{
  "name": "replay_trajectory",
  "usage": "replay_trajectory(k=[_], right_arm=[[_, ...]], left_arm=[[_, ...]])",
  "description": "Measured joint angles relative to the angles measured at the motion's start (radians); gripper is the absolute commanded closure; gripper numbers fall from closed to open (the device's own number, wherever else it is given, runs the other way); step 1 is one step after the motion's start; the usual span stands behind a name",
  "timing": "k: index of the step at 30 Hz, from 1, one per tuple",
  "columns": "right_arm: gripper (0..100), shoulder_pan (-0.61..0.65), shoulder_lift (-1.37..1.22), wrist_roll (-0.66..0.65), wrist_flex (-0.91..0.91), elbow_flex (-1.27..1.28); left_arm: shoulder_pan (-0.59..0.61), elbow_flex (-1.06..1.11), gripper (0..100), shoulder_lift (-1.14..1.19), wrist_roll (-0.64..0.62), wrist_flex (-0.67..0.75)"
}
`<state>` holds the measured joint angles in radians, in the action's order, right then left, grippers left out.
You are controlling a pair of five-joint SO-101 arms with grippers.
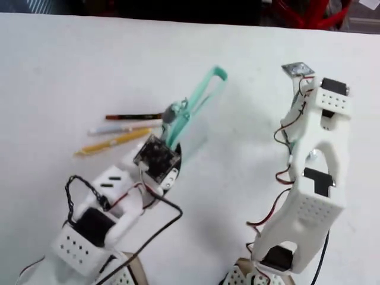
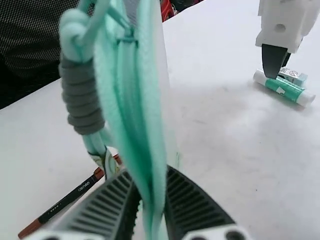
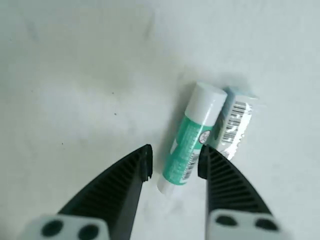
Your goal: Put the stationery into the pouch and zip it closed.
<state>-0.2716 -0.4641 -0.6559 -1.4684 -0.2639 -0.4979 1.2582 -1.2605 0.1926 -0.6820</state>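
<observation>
The left gripper point(image 1: 170, 138) is pinching the mint-green pouch point(image 1: 199, 98) by one edge, with its jaws pressed tight on the fabric. It is holding the pouch up on edge above the white table point(image 1: 59, 59), slanting away from the arm. A grey ribbed zip pull point(image 2: 80, 95) is hanging down one side of the pouch. I cannot tell whether the zip is lying open.

Three pencils are lying on the table just left of the pouch, fanned out close together. A dark pencil point(image 1: 133, 117) is lying farthest from the arms, a pale pencil point(image 1: 124, 127) in the middle, and a yellow pencil point(image 1: 113, 142) nearest.

Well to the right of the pouch, the right gripper point(image 3: 175, 152) is hanging low over the table with its jaws spread. It is straddling a green and white glue stick point(image 3: 192, 130) that is lying flat. A small wrapped block point(image 3: 232, 120) is lying against the far side of the glue stick, outside the jaws.
</observation>
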Motion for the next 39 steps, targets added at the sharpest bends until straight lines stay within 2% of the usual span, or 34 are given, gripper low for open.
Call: replay_trajectory(k=[4, 8, 14, 23, 27, 29, 31, 35, 39], right_arm=[[85.0, 0.018, -0.014, 0.005, 0.044, 0.009], [85.0, 0.008, -0.015, 0.005, 0.048, 0.009], [85.0, -0.009, -0.023, 0.005, 0.115, 0.009], [85.4, -0.026, -0.152, 0.003, 0.144, -0.014], [99.2, -0.026, -0.206, 0.003, 0.138, -0.061], [96.3, -0.028, -0.216, 0.003, 0.143, -0.083], [98.5, -0.028, -0.219, 0.003, 0.141, -0.094], [98.1, 0.009, -0.206, 0.003, 0.026, -0.132], [98.1, 0.068, -0.049, 0.003, -0.157, -0.219]], left_arm=[[-0.005, 0.092, 96, -0.15, 0.0, 0.0], [-0.005, 0.193, 87, -0.33, 0.0, 0.0], [-0.005, 0.265, 88, -0.505, 0.0, -0.06], [-0.005, 0.265, 87, -0.505, 0.0, -0.081], [-0.005, 0.265, 87, -0.505, 0.0, -0.081], [-0.005, 0.265, 86, -0.505, 0.0, -0.081], [-0.005, 0.265, 86, -0.505, 0.0, -0.081], [-0.005, 0.265, 86, -0.505, 0.0, -0.081], [0.002, 0.265, 86, -0.505, 0.0, -0.081]])
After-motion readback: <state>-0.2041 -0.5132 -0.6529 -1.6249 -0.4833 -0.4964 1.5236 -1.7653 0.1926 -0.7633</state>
